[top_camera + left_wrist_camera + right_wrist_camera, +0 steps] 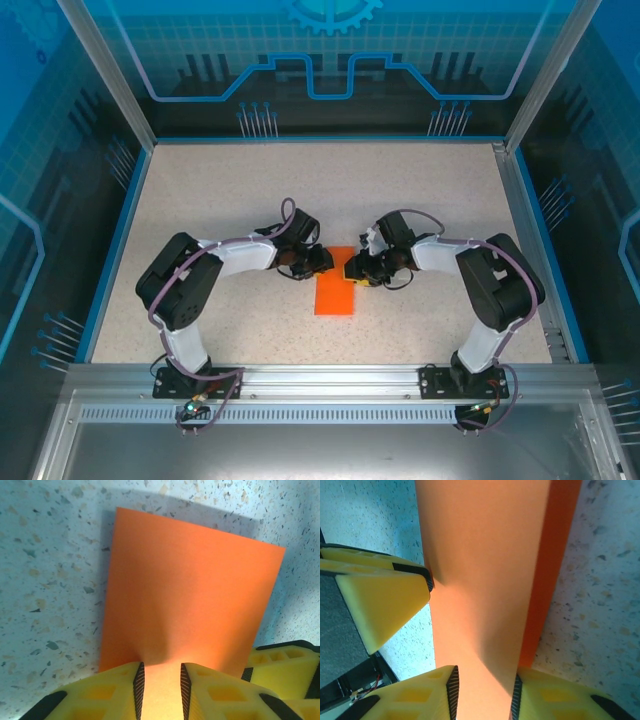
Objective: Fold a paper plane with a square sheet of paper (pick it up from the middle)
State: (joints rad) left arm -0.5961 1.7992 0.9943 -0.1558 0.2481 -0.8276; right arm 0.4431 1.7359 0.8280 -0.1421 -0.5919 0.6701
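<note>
The square sheet of paper (335, 292), bright orange, lies mid-table folded into an upright rectangle. The paper plane is not yet made. Both grippers meet at the sheet's far end. My left gripper (322, 260) comes in from the left. In the left wrist view its jaws (161, 666) stand a little apart, and the paper (190, 590) shows between the pads. My right gripper (352, 270) comes in from the right. Its jaws (485, 672) stand open over a paler upper layer of the paper (485, 580) across its width. A darker lower strip (555, 570) lies beside that layer.
The speckled tabletop (230, 190) stretches bare around the sheet, bounded by blue-rimmed transparent walls. In the right wrist view a yellow finger of the left gripper (385, 600) sits close against the sheet's left edge. The arm bases stand on the near rail (320, 380).
</note>
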